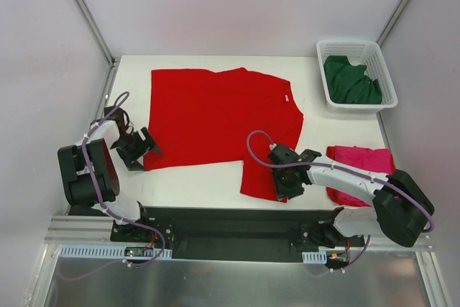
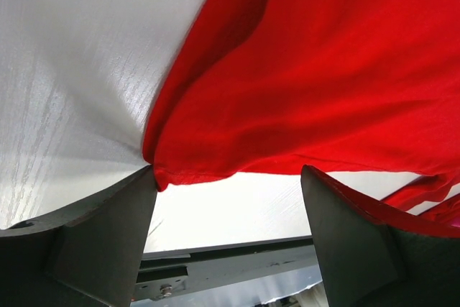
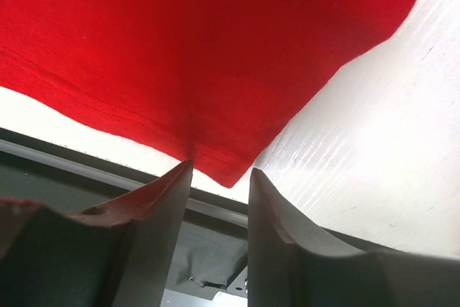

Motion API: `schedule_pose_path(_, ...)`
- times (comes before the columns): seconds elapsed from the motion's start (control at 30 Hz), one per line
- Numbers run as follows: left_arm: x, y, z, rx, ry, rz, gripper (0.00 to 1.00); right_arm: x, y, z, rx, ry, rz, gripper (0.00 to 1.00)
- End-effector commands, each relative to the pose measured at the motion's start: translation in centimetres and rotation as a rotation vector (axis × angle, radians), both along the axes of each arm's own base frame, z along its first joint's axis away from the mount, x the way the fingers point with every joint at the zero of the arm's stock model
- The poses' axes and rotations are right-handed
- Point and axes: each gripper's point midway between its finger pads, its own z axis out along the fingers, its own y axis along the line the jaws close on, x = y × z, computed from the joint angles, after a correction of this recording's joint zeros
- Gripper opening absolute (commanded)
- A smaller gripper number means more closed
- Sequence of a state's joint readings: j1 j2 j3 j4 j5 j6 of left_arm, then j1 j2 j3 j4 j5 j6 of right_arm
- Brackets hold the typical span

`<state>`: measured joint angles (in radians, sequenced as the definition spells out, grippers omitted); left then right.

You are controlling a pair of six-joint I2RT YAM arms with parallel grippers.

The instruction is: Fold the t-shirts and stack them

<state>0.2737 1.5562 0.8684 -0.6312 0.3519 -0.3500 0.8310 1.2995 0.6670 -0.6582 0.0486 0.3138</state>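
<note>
The bright red cotton t-shirt (image 1: 215, 116) lies spread flat in the middle of the white tabletop (image 1: 194, 181). The right gripper (image 3: 221, 170) sits at the shirt's near right corner. Its two fingers stand half shut, with the tip of the corner in the gap between them. It is not clear if they pinch the cloth. The left gripper (image 2: 228, 174) is wide open at the near left corner and holds nothing. The hem just touches one finger.

The right gripper has only a tiny bit of cloth. If it lifts like this, the corner may slip out. It may also catch just one layer, and then the fold would come out crooked. If one arm pulls before the other has a hold, the shirt may drag and bunch up.

The magenta-pink t-shirt (image 1: 359, 167) lies near right and looks folded, but the right arm hides part of it. The dark green t-shirt (image 1: 351, 80) is bunched in the white plastic basket (image 1: 359, 44) far right, so its shape is hard to tell. The wrist views cut off most of the red shirt.
</note>
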Motion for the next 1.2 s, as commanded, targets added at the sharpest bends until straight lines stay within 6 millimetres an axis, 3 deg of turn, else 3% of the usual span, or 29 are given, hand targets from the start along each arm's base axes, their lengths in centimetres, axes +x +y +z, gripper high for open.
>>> schedule_pose_path(0.0, 0.8, 0.0, 0.3, 0.004, -0.010, -0.016, 0.81, -0.3, 0.5, 0.1, 0.009, 0.013, 0.002, 0.40)
schedule_pose_path(0.07, 0.8, 0.1, 0.1, 0.008, -0.003, -0.012, 0.81, -0.4, 0.6, 0.0, 0.010, 0.021, 0.005, 0.36)
schedule_pose_path(0.2, 1.0, 0.2, 0.3, 0.010, -0.006, -0.008, 0.69, -0.7, 0.6, 0.1, 0.008, 0.037, 0.011, 0.14)
schedule_pose_path(0.23, 1.0, 0.2, 0.4, 0.012, -0.009, -0.008, 0.44, -0.6, 0.8, 0.3, 0.012, 0.038, 0.019, 0.11)
schedule_pose_path(0.3, 1.1, 0.4, 0.7, 0.026, -0.014, -0.006, 0.25, -0.7, 0.7, 0.4, 0.010, 0.044, 0.021, 0.04)
schedule_pose_path(0.33, 1.1, 0.4, 0.9, 0.029, -0.015, -0.012, 0.11, -0.7, 0.6, 0.4, 0.004, 0.047, 0.027, 0.02)
schedule_pose_path(0.4, 1.2, 0.7, 1.1, 0.043, -0.019, -0.013, 0.00, -1.3, 1.2, 0.8, 0.028, 0.081, 0.039, 0.01)
schedule_pose_path(0.73, 0.4, 1.1, 2.1, 0.074, 0.008, -0.029, 0.00, -1.5, 1.8, 3.9, 0.054, 0.087, 0.081, 0.01)
schedule_pose_path(1.0, -0.7, 0.9, 3.2, 0.110, 0.079, -0.051, 0.00, -3.2, 2.2, 4.8, 0.091, 0.167, 0.118, 0.01)
schedule_pose_path(1.17, -2.5, 0.2, 3.7, 0.096, 0.117, -0.054, 0.00, -4.5, 2.1, 5.9, 0.088, 0.212, 0.171, 0.01)
